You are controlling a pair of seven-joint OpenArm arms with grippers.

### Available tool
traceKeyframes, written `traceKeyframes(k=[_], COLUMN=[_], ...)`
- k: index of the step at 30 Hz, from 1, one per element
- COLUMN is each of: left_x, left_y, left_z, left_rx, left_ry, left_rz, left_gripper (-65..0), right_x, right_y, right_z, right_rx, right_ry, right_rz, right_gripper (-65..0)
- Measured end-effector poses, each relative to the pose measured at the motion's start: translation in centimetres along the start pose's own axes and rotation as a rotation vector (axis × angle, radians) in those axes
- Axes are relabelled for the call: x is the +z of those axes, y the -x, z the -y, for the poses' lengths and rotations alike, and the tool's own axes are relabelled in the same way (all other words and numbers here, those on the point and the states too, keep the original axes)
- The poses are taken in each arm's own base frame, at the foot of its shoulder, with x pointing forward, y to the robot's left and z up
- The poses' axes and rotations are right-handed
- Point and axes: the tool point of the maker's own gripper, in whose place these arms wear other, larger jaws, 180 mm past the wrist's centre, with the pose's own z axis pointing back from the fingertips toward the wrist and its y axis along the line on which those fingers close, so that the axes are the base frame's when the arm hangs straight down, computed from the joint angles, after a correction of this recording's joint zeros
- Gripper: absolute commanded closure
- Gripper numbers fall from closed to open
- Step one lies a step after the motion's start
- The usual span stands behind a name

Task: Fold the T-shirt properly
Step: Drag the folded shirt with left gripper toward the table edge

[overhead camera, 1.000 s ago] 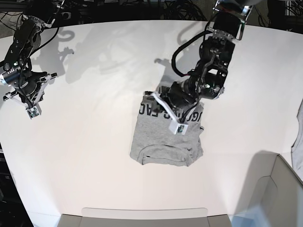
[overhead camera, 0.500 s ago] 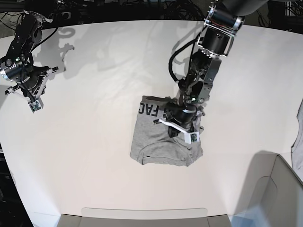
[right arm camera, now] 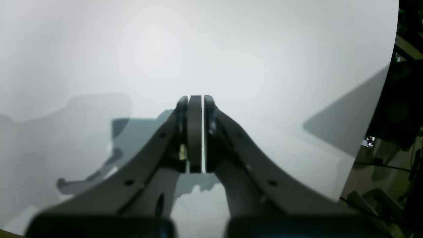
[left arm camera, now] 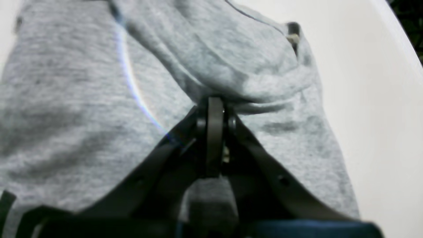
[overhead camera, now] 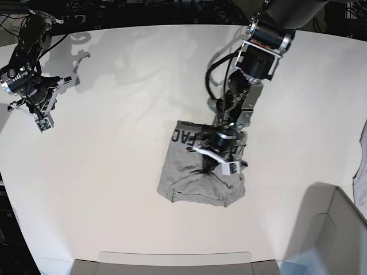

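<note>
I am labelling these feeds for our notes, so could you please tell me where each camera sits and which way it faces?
Base: overhead, facing down on the white table; both arms, the T-shirt and the right hand show.
Left wrist: behind the left hand, looking along its shut fingers pressed into grey cloth.
Right wrist: behind the right hand, shut, facing bare tabletop.
Shared: base and left wrist both show the left hand on the T-shirt.

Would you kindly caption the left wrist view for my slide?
Left tool shut on a raised fold of the grey T-shirt.
</note>
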Motion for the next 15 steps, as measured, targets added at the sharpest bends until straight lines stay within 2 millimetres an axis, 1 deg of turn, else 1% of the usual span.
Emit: traceKeyframes(k=[3,7,10,15], left_x=[1.3,2.7,3.4,4.1], left_y=[-0.7,-1.7,-2.3,-3.2], left_z=[-4.2,-8.3,-10.6,-13.3], left_rx=[-0.05,-0.11,-0.143,-0.178], left_ry=[-0.055,-0.12,-0.152,-0.201], left_rz=[0.031,0.039,0.037,0.032], left_gripper=[0.0,0.0,0.0,0.0], right_x=[0.0,0.0,0.0,0.0], right_y=[0.0,-0.5,-0.9,-0.8], right_z=[0.0,-0.1,0.2,0.1], right_rx=[0.002,0.002,0.003,0.002], right_ry=[-0.001,-0.003,0.004,0.001], right_rz=[-0.001,0.01,0.022,0.018], right_gripper=[-1.2,-1.2,-1.2,-1.2])
